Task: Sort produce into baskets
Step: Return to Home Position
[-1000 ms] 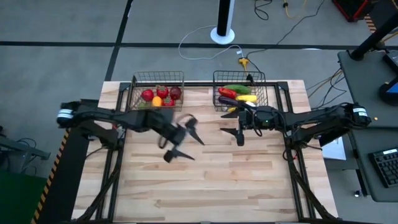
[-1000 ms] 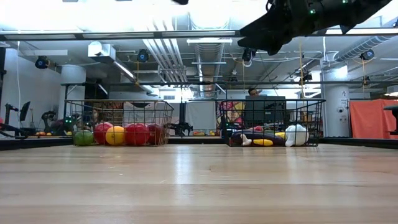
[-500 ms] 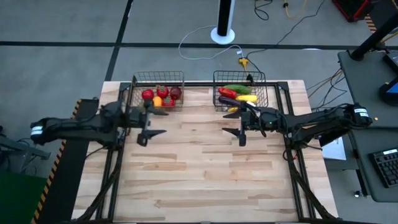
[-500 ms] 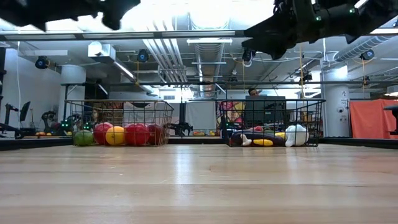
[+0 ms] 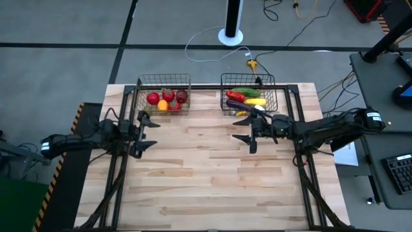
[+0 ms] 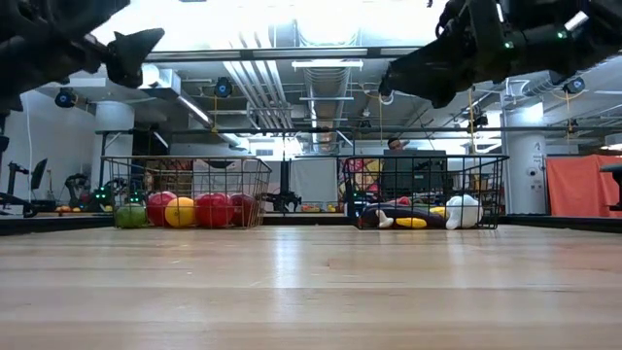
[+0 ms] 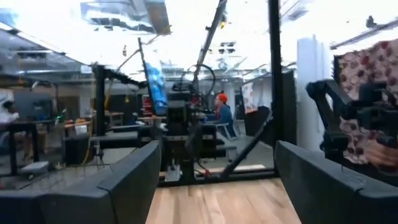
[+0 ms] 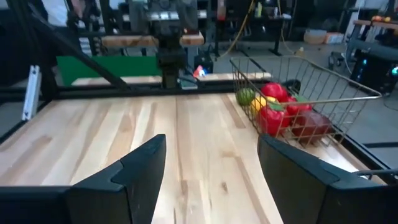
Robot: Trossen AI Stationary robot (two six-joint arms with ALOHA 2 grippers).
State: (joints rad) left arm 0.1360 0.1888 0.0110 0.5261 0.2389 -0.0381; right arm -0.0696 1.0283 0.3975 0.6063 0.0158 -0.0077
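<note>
step: homing | left gripper (image 5: 153,133): wide, empty, at left edge near left basket (image 5: 163,78) | right gripper (image 5: 243,143): wide, empty, just near of right basket (image 5: 248,77) | produce (image 5: 166,98): inside both baskets, far side | advice: retract high, clear of wire rims

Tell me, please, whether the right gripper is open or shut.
Open: the right gripper has its fingers wide apart, only bare table between them.
</note>
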